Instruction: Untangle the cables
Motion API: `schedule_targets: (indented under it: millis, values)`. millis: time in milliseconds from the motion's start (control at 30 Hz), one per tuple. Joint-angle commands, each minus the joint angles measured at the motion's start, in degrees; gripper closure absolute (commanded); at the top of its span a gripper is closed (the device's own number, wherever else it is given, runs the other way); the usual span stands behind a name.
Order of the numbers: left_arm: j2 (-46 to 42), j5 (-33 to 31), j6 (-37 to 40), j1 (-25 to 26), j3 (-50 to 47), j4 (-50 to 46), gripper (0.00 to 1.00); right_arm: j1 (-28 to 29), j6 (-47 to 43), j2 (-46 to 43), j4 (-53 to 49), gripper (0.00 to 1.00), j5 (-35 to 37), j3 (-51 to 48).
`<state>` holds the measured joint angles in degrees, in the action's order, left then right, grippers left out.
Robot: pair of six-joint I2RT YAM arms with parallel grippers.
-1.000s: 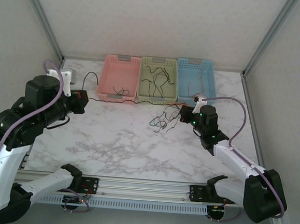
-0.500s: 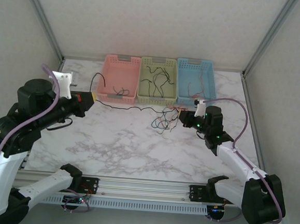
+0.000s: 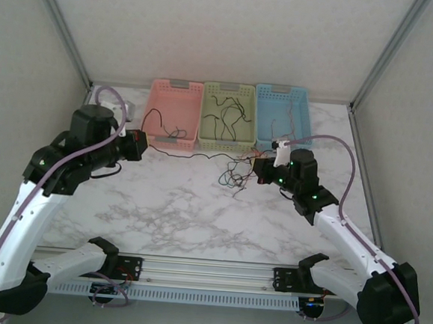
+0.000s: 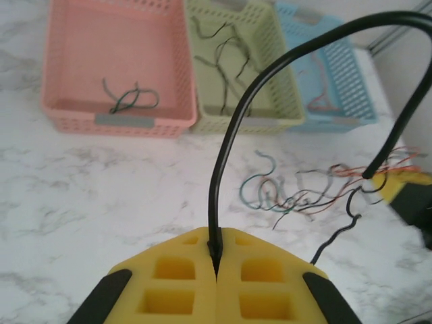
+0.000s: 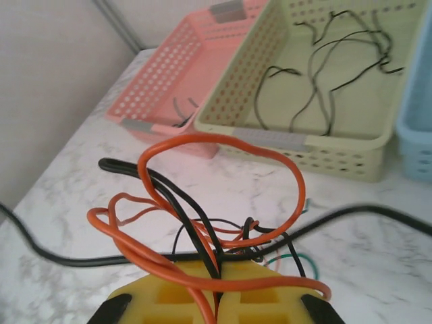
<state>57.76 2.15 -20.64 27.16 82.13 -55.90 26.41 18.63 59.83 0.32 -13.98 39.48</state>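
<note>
Since the earlier frame the left gripper (image 3: 138, 144) has swung right and down, ending just beside the near left corner of the pink basket (image 3: 172, 102), while the right gripper (image 3: 263, 168) has edged slightly left. In the left wrist view the yellow pads are pressed together on a black cable (image 4: 229, 135), which arches up from the pinch and over toward the right. From above, that black cable runs right through the air above the marble table (image 3: 182, 212) in front of the baskets to the tangled clump of cables (image 3: 234, 175), which lies on the table near the green basket (image 3: 221, 144) and just left of the right gripper. The right wrist view shows its pads clenched on the clump's strands: orange loops (image 5: 223, 142) and thinner black wires rise from between them. A small dark cable lies in the pink basket, several black ones in the green basket, and a thin strand in the blue basket (image 3: 302, 109) at the far right.
</note>
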Motion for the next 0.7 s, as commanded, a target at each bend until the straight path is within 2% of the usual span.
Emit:
schedule_targets:
  millis: [0, 133, 233, 333, 500, 667]
  values:
    - [-0.58, -1.47, 2.66, -0.23, -1.8, -3.44, 1.0, 0.11, -0.68, 1.42, -6.29, 1.0, 9.81, 3.71]
    - [-3.16, -1.21, 3.47, -0.17, -3.62, -4.71, 1.0, -0.14, 2.12, 4.45, -10.65, 1.0, 23.62, 5.44]
    - [-5.85, 2.71, 4.35, -0.17, -4.26, -5.08, 1.0, -1.7, 4.93, 6.6, -11.12, 1.0, 28.65, 6.3]
    - [-7.92, 4.42, 4.75, -0.15, -3.89, -5.79, 1.0, -3.44, 7.55, 8.83, -11.92, 1.0, 29.64, 7.96]
    - [-9.3, 0.29, 4.21, -0.17, -1.39, -7.48, 1.0, -4.68, 9.58, 11.64, -12.19, 1.0, 31.13, 8.06]
    - [-8.53, 1.06, 4.98, -0.17, 0.55, -7.34, 1.0, -6.65, 10.43, 12.19, -11.11, 1.0, 27.77, 6.53]
